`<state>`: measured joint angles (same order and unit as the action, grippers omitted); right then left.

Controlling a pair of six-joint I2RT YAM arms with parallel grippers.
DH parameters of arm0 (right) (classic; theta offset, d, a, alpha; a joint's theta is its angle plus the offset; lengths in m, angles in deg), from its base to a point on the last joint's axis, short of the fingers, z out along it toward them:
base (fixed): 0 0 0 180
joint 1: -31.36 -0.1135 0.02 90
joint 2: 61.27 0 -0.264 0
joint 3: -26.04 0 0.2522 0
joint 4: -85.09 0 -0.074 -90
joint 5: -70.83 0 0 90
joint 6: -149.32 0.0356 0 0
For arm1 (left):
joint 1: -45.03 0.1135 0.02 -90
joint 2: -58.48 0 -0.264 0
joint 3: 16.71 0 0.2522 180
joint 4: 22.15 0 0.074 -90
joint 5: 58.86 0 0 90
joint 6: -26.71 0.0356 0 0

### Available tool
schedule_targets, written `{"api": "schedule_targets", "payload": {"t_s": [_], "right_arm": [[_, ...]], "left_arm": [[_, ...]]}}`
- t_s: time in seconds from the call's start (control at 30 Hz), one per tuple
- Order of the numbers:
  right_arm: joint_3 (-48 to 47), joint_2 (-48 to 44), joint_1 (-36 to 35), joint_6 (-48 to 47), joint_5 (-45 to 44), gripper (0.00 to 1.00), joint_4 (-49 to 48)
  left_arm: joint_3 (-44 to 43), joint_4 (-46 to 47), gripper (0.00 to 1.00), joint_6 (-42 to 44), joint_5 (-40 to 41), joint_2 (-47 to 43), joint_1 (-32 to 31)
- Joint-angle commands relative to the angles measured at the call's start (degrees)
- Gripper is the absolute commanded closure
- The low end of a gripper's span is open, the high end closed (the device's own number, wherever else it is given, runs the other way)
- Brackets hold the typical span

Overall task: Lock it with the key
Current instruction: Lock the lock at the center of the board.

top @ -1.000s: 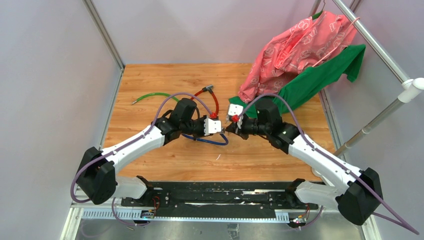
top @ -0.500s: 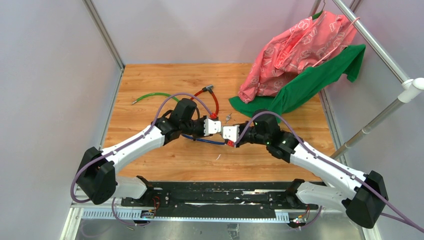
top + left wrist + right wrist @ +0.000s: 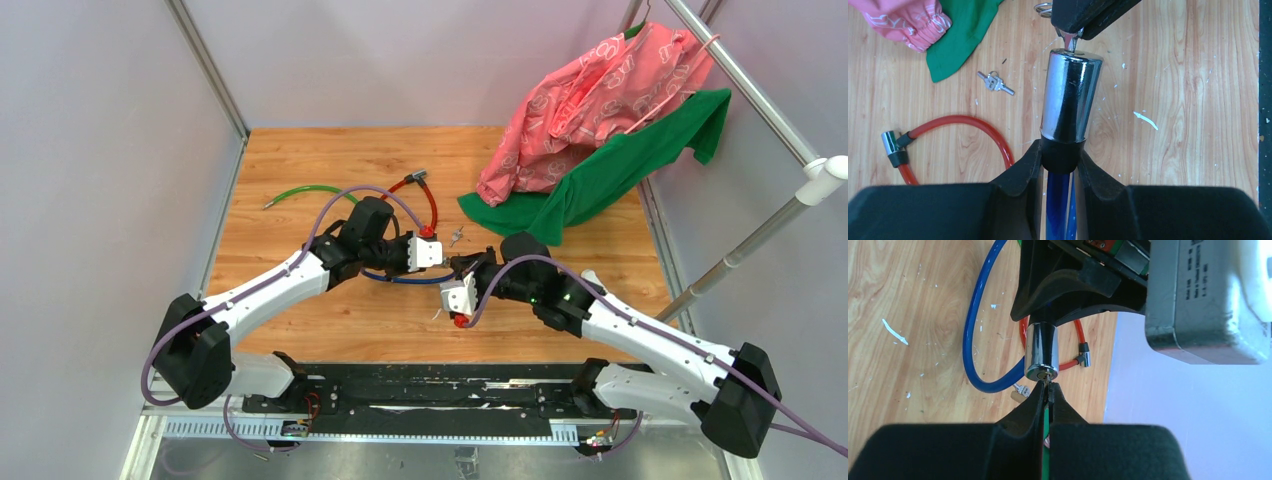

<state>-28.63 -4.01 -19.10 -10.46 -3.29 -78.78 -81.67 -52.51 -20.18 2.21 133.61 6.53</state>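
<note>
My left gripper (image 3: 1060, 150) is shut on the black collar of the blue cable's (image 3: 973, 340) silver lock cylinder (image 3: 1070, 97), holding it level above the table. My right gripper (image 3: 1048, 387) is shut on the key (image 3: 1048, 383), a tiny silver blade whose tip sits in the keyhole on the cylinder's end face (image 3: 1040, 371). In the left wrist view the key (image 3: 1070, 42) pokes out of the right fingers (image 3: 1088, 15) into the cylinder top. From above, the left gripper (image 3: 440, 258) and the right gripper (image 3: 456, 266) meet tip to tip at mid-table.
A loose bunch of small keys (image 3: 994, 83) lies on the wood beside the red cable lock (image 3: 973, 130). A green cable (image 3: 305, 192) lies at the back left. Pink and green clothes (image 3: 600, 90) hang over the back right corner onto the table.
My right wrist has rolled at the cylinder: its white camera housing swung from the far side round to the near side. The left arm and cylinder stayed put.
</note>
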Motion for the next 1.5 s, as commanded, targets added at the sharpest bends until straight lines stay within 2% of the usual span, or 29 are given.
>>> {"api": "schedule_targets", "payload": {"t_s": [0.0,0.17,0.33,0.43,0.57,0.67,0.83,0.93,1.2,1.47], "right_arm": [[1.9,-0.2,-1.0,-3.7,-2.9,0.96,1.8],[1.6,-1.3,-1.0,-2.1,-3.8,0.67,2.0],[1.1,-3.1,-1.0,-0.1,-4.3,0.54,2.9],[0.5,-5.5,-1.0,6.3,-4.3,0.47,0.6],[-3.2,-9.3,-0.9,26.4,-5.5,0.43,-0.1],[-7.1,-9.5,-0.7,50.6,-11.4,0.38,0.4],[-17.6,-3.7,-0.2,88.4,-25.2,0.44,17.5],[-18.3,-1.6,0.3,103.0,-22.0,0.49,21.1],[-19.4,1.6,2.8,112.0,-17.4,0.51,28.4],[-19.3,5.3,3.5,117.4,-16.8,0.51,28.7]], "left_arm": [[0.0,-2.0,1.00,-0.3,1.0,0.3,0.2],[0.2,-2.5,1.00,0.0,1.0,0.1,0.2],[0.5,-2.3,1.00,0.3,1.4,0.3,0.2],[0.6,-2.0,1.00,0.2,1.1,0.4,0.2],[1.0,-1.5,1.00,0.0,1.0,0.2,0.2],[1.0,-1.3,1.00,0.0,1.1,0.1,0.2],[1.5,-0.6,1.00,0.1,1.6,0.0,0.2],[1.5,-0.1,1.00,-0.7,2.0,0.1,0.2],[1.1,-0.3,1.00,-1.6,1.5,0.4,0.2],[0.6,-0.4,1.00,-1.4,1.5,0.7,0.2]]}}
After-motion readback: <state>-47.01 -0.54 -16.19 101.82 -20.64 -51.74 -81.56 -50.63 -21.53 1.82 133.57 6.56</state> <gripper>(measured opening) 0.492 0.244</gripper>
